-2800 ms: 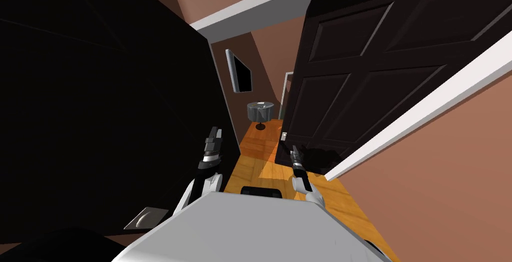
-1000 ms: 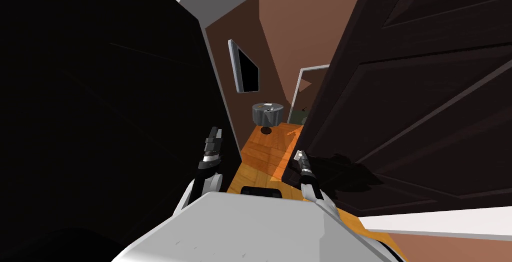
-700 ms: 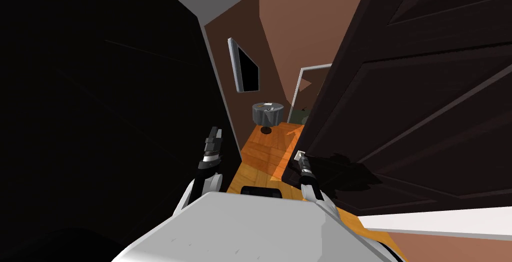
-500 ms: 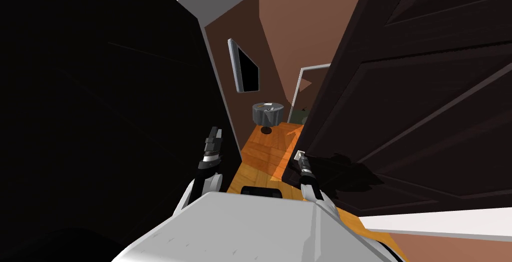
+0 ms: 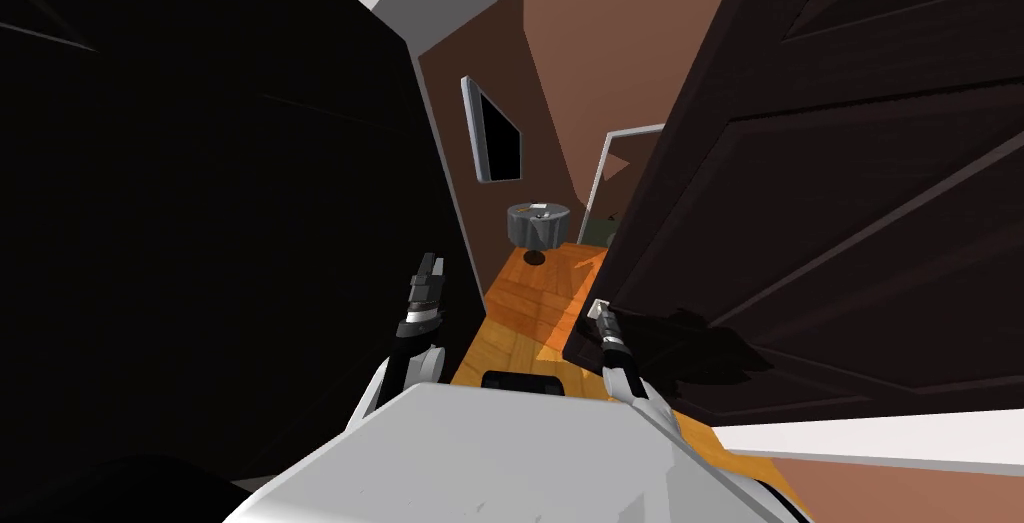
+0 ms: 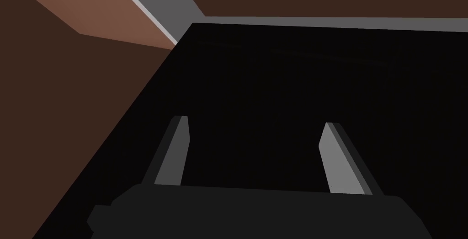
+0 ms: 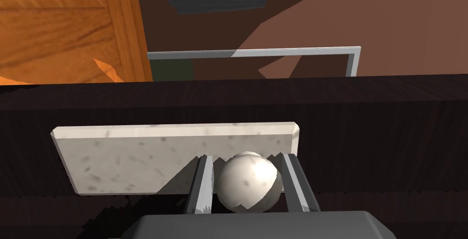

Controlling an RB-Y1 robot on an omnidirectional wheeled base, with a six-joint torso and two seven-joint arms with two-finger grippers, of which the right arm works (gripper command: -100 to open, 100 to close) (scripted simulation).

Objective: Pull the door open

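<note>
Dark door [image 5: 820, 197], ajar on the right: right gripper [image 7: 247, 157] pinches its round white knob [image 7: 247, 183], left gripper [image 6: 256, 122] idle and spread wide; risk: smooth knob likely slips free if the pull leaves the door's arc.

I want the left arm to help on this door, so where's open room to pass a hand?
Open: the gap over the orange floor, between the dark surface beside the open left gripper and the door. Crowded: the knob, with the right gripper shut on both its sides.
</note>
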